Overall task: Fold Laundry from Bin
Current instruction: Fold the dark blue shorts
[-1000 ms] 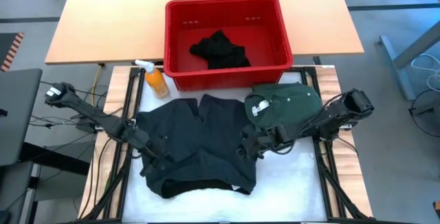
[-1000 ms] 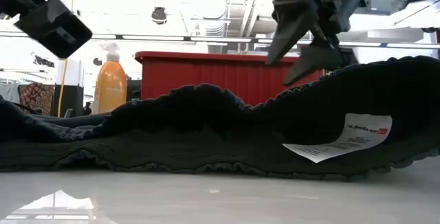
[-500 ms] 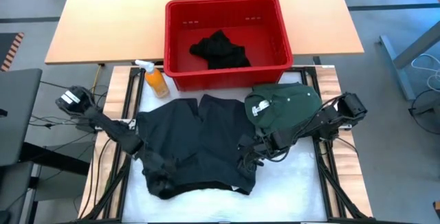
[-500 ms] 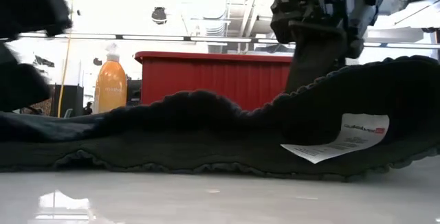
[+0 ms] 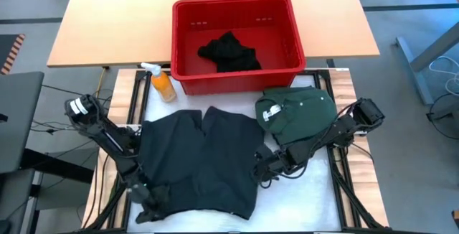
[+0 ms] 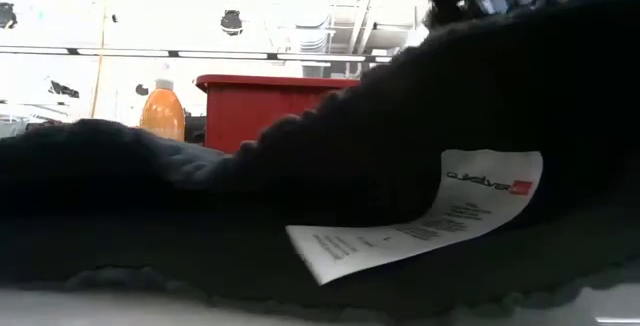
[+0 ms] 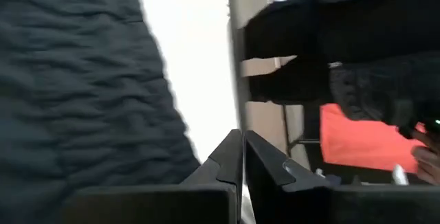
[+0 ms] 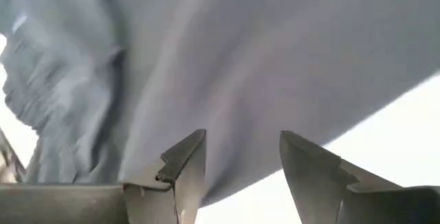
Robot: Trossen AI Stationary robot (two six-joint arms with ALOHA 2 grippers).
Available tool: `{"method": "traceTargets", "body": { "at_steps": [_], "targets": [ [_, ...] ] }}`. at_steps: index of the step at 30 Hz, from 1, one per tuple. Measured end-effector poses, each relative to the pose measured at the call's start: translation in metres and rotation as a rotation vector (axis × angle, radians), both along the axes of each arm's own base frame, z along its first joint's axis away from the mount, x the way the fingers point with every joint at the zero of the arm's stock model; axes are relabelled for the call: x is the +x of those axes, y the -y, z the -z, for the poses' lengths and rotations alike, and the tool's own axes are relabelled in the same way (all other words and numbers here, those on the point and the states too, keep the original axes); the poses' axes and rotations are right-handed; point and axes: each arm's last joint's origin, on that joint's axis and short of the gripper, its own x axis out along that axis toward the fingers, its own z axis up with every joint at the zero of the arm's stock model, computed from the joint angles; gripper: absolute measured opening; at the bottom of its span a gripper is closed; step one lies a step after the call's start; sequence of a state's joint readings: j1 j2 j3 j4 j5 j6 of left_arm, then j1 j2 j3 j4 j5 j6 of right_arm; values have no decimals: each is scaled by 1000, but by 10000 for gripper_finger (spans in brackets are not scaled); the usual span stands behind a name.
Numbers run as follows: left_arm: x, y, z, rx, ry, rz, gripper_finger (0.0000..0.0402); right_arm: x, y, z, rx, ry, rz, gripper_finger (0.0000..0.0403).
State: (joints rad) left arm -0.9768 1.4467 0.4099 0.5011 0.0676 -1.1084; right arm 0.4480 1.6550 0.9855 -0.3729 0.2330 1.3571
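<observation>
While its two fingers press together with no gap between them, the left gripper point(image 5: 152, 209) sits low at the near left corner of the black garment point(image 5: 204, 158); in its wrist view the fingertips point(image 7: 237, 157) meet right at the cloth's edge, but whether any fabric is pinched between them cannot be told. Just beside that gripper, toward the table's middle, the black garment lies spread flat over the white table surface point(image 5: 301, 198), its near hem running away from the gripper along the front edge. Across the garment from the left gripper, the right gripper point(image 5: 264, 168) rests at the cloth's right edge with its fingers point(image 8: 182, 165) parted, the dark fabric lying in front of the gap rather than clamped in it. Close behind the right gripper, a dark green garment point(image 5: 295, 110) is bunched on the table, touching the black one's far right corner. In the low view a pale printed label point(image 6: 420, 221) hangs from the dark cloth nearest the camera. Farther out from both grippers, past the garments, the red bin point(image 5: 237, 44) stands at the table's far side with a dark crumpled piece of laundry point(image 5: 229, 52) inside. An orange spray bottle point(image 5: 161, 82) stands just beside the bin's left corner, well beyond the left gripper.
</observation>
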Motion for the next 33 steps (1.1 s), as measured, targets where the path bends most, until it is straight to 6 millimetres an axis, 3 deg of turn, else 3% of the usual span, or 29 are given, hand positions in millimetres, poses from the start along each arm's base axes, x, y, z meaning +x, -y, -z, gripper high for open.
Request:
{"method": "traceTargets", "body": {
  "at_steps": [7, 12, 16, 23, 28, 33],
  "targets": [
    [-10, 27, -23, -37, 137, 55, 0, -9, 7, 3, -48, -33, 263, 210],
    [-1, 40, -41, 31, 157, 119, 0, -1, 30, 3, -71, -32, 346, 210],
    [14, 44, -60, 199, 269, 159, 0, 2, 46, 3, -90, -42, 403, 210],
    [59, 20, -80, 590, 505, 28, 0, -3, 57, 8, -119, -100, 517, 210],
    [102, -7, -83, 587, 569, -149, 8, 0, 56, 28, -159, -168, 522, 203],
    [156, -23, -86, 498, 629, -294, 58, 7, 55, 44, -186, -191, 478, 196]
  ]
}}
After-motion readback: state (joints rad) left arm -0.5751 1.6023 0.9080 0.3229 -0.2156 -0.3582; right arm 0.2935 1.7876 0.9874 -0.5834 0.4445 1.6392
